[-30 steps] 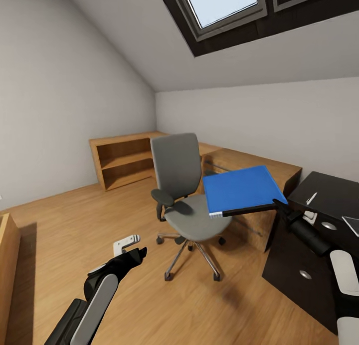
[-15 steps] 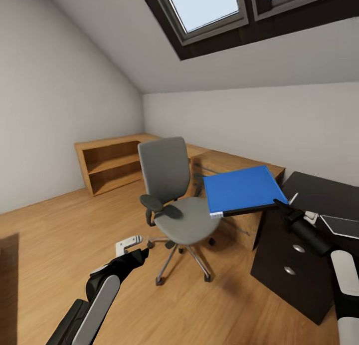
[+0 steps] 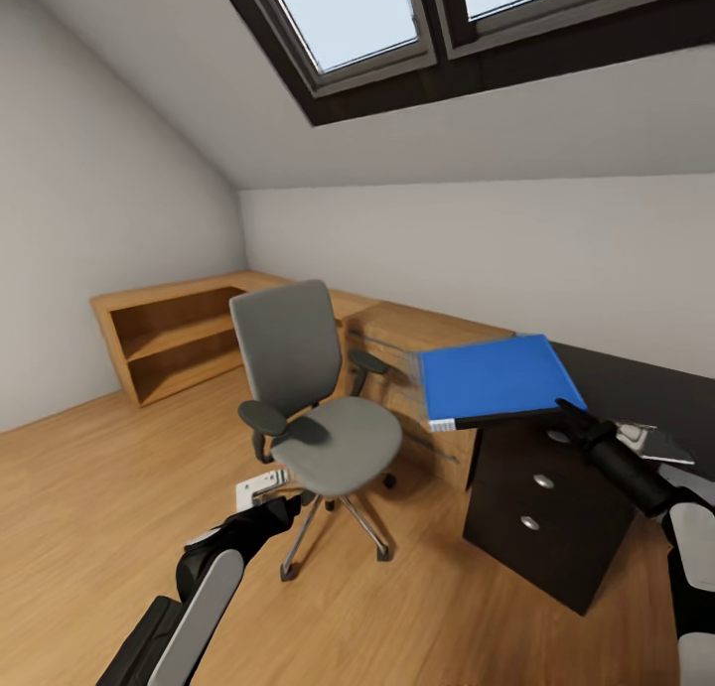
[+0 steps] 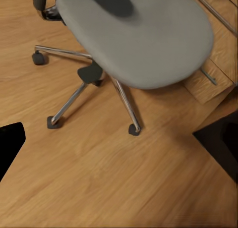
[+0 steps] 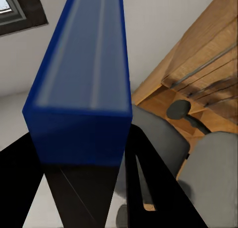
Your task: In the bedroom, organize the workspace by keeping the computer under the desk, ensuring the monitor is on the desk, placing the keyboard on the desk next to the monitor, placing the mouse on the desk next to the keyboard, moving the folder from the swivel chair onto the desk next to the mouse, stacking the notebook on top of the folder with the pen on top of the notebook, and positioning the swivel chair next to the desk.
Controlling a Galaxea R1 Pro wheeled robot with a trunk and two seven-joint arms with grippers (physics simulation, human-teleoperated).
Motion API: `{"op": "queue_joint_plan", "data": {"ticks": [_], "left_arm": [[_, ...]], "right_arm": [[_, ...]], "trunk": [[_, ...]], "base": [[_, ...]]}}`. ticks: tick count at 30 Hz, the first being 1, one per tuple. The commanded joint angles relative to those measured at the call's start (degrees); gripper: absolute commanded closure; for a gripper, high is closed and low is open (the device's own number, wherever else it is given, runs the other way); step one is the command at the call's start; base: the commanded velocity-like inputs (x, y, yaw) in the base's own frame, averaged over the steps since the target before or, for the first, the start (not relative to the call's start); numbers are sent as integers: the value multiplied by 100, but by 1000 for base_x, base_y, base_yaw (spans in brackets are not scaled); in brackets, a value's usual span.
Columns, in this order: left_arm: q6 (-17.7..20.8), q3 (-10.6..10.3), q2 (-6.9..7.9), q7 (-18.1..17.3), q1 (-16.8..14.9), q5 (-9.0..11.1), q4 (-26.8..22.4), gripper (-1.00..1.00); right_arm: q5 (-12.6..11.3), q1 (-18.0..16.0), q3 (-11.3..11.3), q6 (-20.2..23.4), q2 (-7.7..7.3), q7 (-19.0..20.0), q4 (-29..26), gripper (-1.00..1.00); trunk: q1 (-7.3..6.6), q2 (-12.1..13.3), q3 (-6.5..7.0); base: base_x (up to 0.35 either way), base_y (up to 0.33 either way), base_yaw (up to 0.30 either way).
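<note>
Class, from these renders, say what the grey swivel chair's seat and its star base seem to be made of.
The grey swivel chair's seat looks like matte woven upholstery: even grey, no shine. Its five-star base looks like polished chrome metal: bright streaks run along the thin spokes. The caster tips look like black plastic, though that is less certain.

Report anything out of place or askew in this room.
The folder is off any surface, held in the air by the right gripper beside the desk. The swivel chair stands apart from the desk, out on the floor.
</note>
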Motion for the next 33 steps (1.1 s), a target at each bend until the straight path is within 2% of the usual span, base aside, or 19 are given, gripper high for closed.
{"op": "queue_joint_plan", "data": {"ticks": [1, 6, 15, 17, 18, 19, 20, 22, 26, 29, 33], "left_arm": [[2, -15, 6, 59, -5, 57, -8, -100], [1, -20, 6, 63, -5, 62, -3, -100], [1, -32, 6, 60, -5, 57, -7, -100], [-3, -101, 6, 64, -5, 57, -4, -100], [-2, -109, 6, 65, -5, 57, -3, -100], [-6, -133, 6, 67, -5, 57, -2, -100], [-6, -135, 6, 67, -5, 57, -2, -100], [-7, -150, 6, 67, -5, 57, -2, -100], [-8, -216, 6, 76, -5, 57, 0, -100], [-8, -225, 6, 77, -5, 57, -1, -100], [-8, -230, 6, 73, -5, 57, -1, -100]], "right_arm": [[-7, -7, -48, 29, 5, -47, 3, 100], [-9, -7, -115, -167, 7, -341, 34, 100], [-42, -6, -123, -407, 29, -445, 81, 100], [-78, -6, -146, -1330, 314, -781, 10, 100], [-100, -7, -162, -1514, 389, -886, -30, 100], [-314, -7, -304, -2226, 858, -1654, -383, 100], [-350, -5, -347, -2308, 945, -1816, -451, 100], [-475, -6, -720, -2661, 1313, -2701, -721, 100], [-504, -6, -831, -3240, 1482, -2961, -771, 100], [-509, -6, -836, -3460, 1553, -2982, -775, 100], [-518, -7, -838, -3630, 1595, -3011, -770, 100]], "trunk": [[-23, 38, 12], [-133, 239, 102], [-331, 600, 264], [-375, 680, 300], [-397, 720, 318], [-419, 760, 336], [-441, 800, 354], [-484, 881, 389], [-572, 1041, 465], [-638, 1161, 528], [-638, 1161, 532]], "base": [[0, 0, -265], [0, 0, -255], [0, 0, -53], [0, 0, -2], [0, 0, -1], [0, 0, 0], [0, 0, 0], [0, 0, 0], [0, 0, -37], [0, 0, -170], [0, 0, -238]]}}
